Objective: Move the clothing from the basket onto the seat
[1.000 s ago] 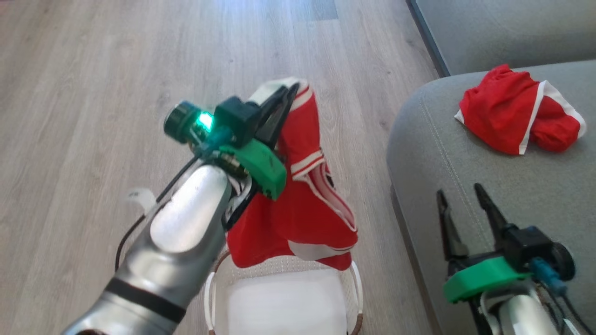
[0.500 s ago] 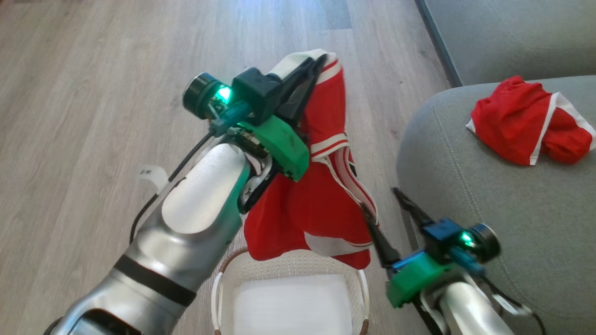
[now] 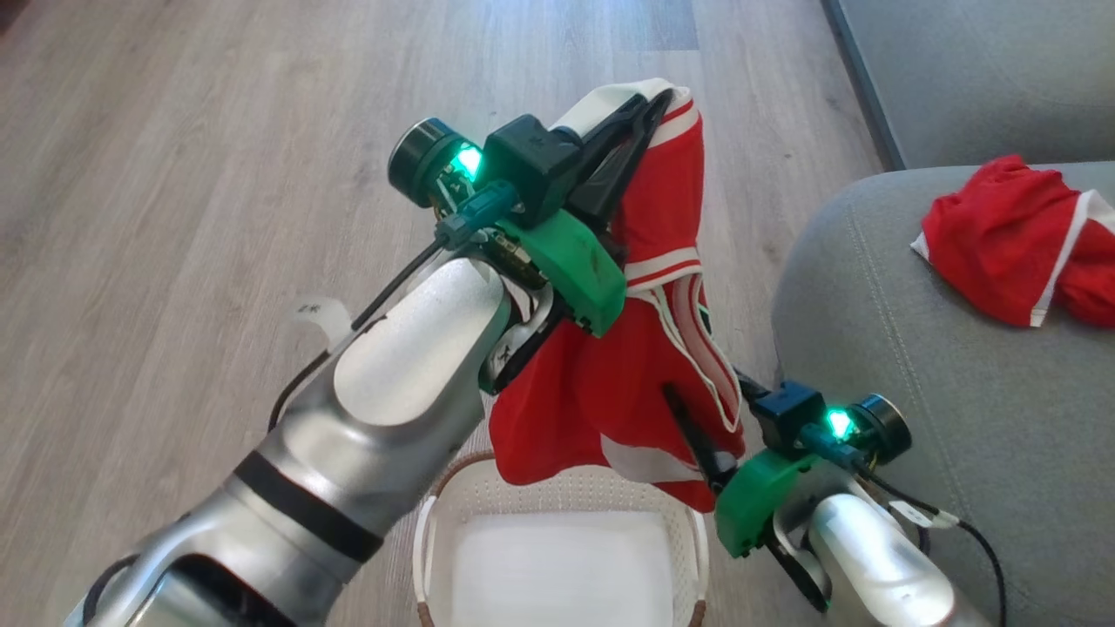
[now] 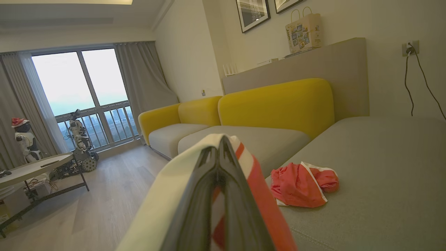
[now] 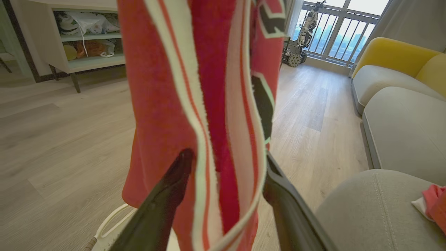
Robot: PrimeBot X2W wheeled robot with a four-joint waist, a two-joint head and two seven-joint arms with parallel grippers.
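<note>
On the left, the left gripper (image 3: 653,100) was pinched tight on the white-trimmed top edge of a red garment (image 3: 610,401). It held the cloth high, so it hung straight down with its long axis upright and its lowest folds just above the far rim of the basket (image 3: 431,531). The basket stood on the wooden floor (image 3: 174,218), and I saw no other cloth in the part of it that showed. Further right, the right gripper (image 3: 701,387) had its jaws wide, 1 finger on each side of the garment's striped lower part, not closed on it. Rightmost lay the seat (image 3: 915,366), with a second garment (image 3: 1010,244) bunched on top, well back from its rounded near corner. So the cloth hung just left of that corner, and the right arm was the nearer of the 2 to the cushion. I judged the coming move to be a sideways carry rightward, high enough for the hem to clear the cushion's edge.
</note>
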